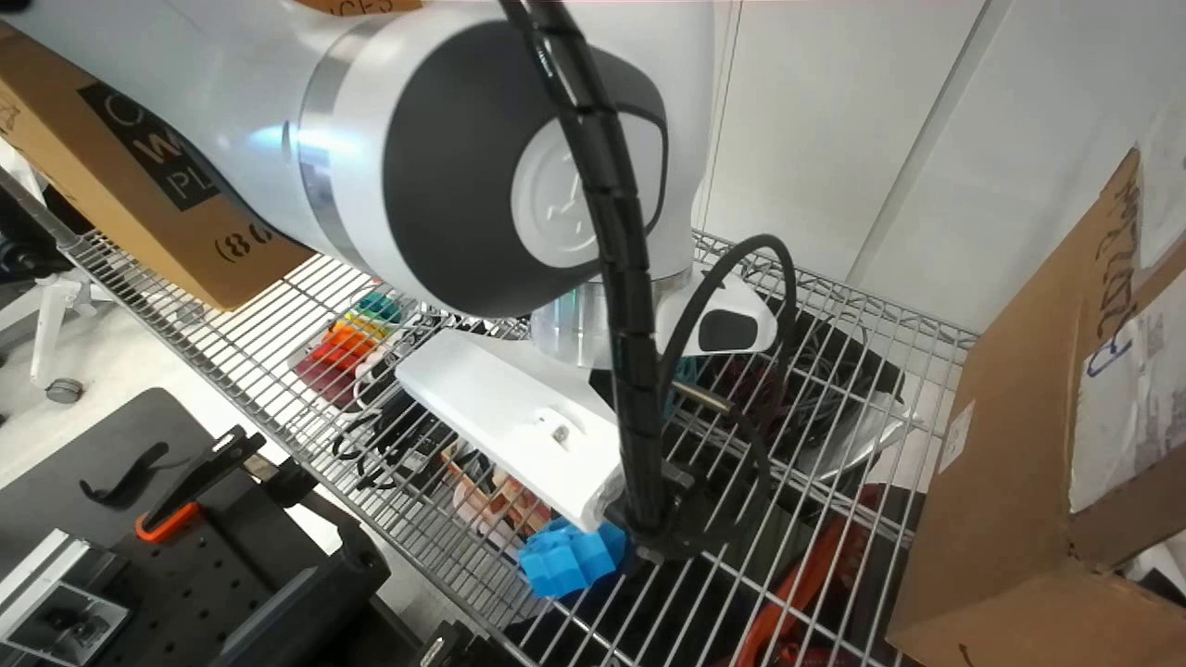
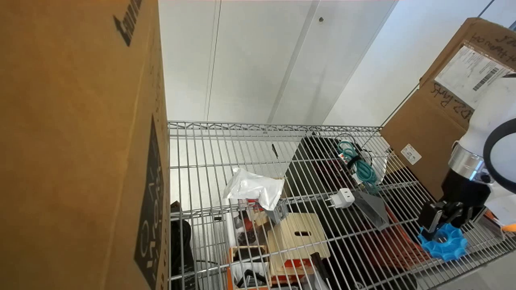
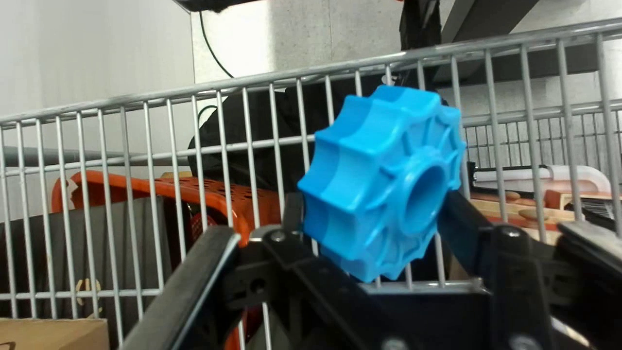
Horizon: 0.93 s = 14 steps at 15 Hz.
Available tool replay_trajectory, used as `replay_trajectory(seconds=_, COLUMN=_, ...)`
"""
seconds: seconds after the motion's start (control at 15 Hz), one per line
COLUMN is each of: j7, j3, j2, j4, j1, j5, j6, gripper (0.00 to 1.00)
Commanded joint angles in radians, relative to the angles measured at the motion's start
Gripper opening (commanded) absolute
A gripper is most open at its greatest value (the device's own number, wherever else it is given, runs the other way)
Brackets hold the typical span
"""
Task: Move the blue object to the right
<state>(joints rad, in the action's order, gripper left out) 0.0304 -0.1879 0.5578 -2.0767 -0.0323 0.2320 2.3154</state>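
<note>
The blue object (image 3: 359,180) is a round, scalloped piece with a central hole. In the wrist view it sits tilted between the two black fingers of my gripper (image 3: 373,214), one finger against each side. My gripper (image 2: 445,226) is shut on it. The blue object (image 2: 449,250) also shows in an exterior view, at the right end of the wire shelf under the fingers. It shows again in an exterior view (image 1: 567,559), where the arm and black cable hide most of the gripper. I cannot tell whether it touches the wires.
The wire shelf (image 2: 258,128) has cardboard boxes at both ends, a near one (image 2: 80,161) and one beside the gripper (image 2: 427,133). A white plastic bag (image 2: 256,187), a white plug adapter (image 2: 342,198) and a teal cable (image 2: 365,171) lie between. An orange crate (image 3: 248,199) is below.
</note>
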Motion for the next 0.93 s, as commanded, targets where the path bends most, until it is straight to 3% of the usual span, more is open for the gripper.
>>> replay_trajectory(seconds=0.0, j7=0.013, j3=-0.002, j2=0.015, j4=0.020, j1=-0.013, j5=0.024, j6=-0.006, gripper=0.45)
replay_trajectory(seconds=0.2, j7=0.015, j3=-0.001, j2=0.024, j4=0.022, j1=-0.015, j5=0.023, j6=-0.004, gripper=0.45)
replay_trajectory(seconds=0.27, j7=0.014, j3=0.000, j2=0.026, j4=0.026, j1=-0.014, j5=0.021, j6=-0.009, gripper=0.63)
replay_trajectory(seconds=0.33, j7=0.016, j3=0.000, j2=0.029, j4=0.028, j1=-0.013, j5=0.022, j6=-0.009, gripper=0.93)
replay_trajectory(seconds=0.53, j7=0.015, j3=0.002, j2=0.035, j4=0.037, j1=-0.013, j5=0.017, j6=-0.011, gripper=1.00)
replay_trajectory(seconds=0.87, j7=0.011, j3=0.005, j2=-0.001, j4=0.030, j1=-0.002, j5=0.027, j6=-0.017, gripper=1.00)
